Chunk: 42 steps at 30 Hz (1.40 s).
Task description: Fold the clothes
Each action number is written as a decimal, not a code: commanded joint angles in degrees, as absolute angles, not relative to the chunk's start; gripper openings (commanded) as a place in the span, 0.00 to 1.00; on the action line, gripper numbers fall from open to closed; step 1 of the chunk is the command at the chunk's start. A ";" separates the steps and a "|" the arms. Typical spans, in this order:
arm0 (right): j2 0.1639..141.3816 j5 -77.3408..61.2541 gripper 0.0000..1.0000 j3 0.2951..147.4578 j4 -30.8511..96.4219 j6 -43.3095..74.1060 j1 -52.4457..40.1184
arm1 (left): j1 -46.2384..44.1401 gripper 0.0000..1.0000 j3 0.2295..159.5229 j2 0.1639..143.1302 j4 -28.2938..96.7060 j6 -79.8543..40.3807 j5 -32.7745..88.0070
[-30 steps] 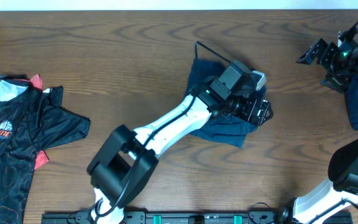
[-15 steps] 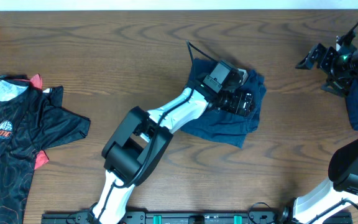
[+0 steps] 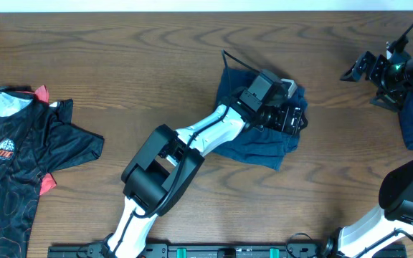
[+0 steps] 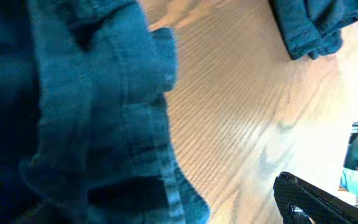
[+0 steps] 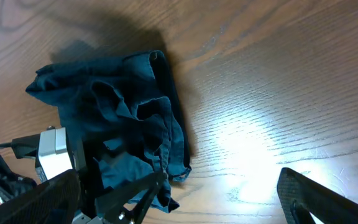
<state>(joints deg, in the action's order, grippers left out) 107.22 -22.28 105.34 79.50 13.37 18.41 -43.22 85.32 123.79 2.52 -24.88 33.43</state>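
Clothes: two navy garments. Centre garment (image 3: 260, 147) lies crumpled mid-table beneath the left gripper (image 3: 296, 118), whose jaws are spread. Edge garment (image 3: 412, 118) sits at the table's right side, near the right gripper (image 3: 355, 66), jaws spread and empty. One black printed jersey (image 3: 20, 158) lies far left. Surface is a brown wood-grain table (image 3: 120, 57), with a pale strip beyond the far edge.

Crumpled navy clothes (image 5: 117, 112), wooden table (image 5: 278, 81), wide-spread right claw (image 5: 179, 208) below
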 commanded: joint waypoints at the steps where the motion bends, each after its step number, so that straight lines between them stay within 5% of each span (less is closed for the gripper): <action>1: 106.69 -22.46 0.99 106.17 79.50 12.51 18.79 | -43.33 0.98 86.83 123.85 1.54 -26.28 37.17; 24: 106.69 -22.50 0.99 106.17 81.49 11.92 18.79 | -46.24 0.98 88.12 123.46 7.22 -24.25 31.51; 42: 107.15 -22.26 0.99 102.45 80.60 11.90 15.35 | -35.24 0.98 88.12 98.32 24.91 -16.08 19.81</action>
